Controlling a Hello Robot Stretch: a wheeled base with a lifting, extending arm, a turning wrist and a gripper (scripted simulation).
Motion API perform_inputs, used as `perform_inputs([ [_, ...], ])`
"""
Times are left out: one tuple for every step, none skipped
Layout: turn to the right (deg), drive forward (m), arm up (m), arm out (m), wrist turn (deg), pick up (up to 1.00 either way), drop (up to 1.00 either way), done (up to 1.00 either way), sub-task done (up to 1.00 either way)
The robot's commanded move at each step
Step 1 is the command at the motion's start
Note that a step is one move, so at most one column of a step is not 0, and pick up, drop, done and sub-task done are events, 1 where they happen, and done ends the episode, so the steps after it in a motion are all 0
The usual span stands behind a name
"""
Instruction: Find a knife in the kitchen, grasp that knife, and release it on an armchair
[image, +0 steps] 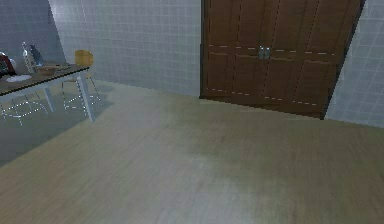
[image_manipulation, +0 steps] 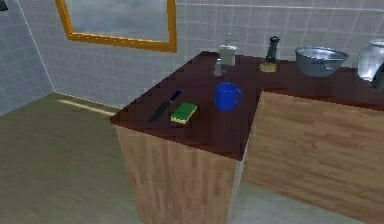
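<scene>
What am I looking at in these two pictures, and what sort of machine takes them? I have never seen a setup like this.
These are simulator renders from a wheeled robot with one extending arm and a two-finger gripper. Its job is to fetch a knife.

The forward view looks ahead and slightly down. It shows the floor, a dark wooden double door and, at its left, a table with bottles on it.

The arm side view looks out to the side where the arm reaches. There a dark kitchen counter carries a thin dark object that may be the knife. Beside it lies a green-and-yellow sponge, then a blue cup, and farther back a metal bowl.
</scene>
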Motion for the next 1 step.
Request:
perform_inputs([
  [0.0,0.00,0.38,0.00,0.0,0.00,0.00,0.00,0.00],
])
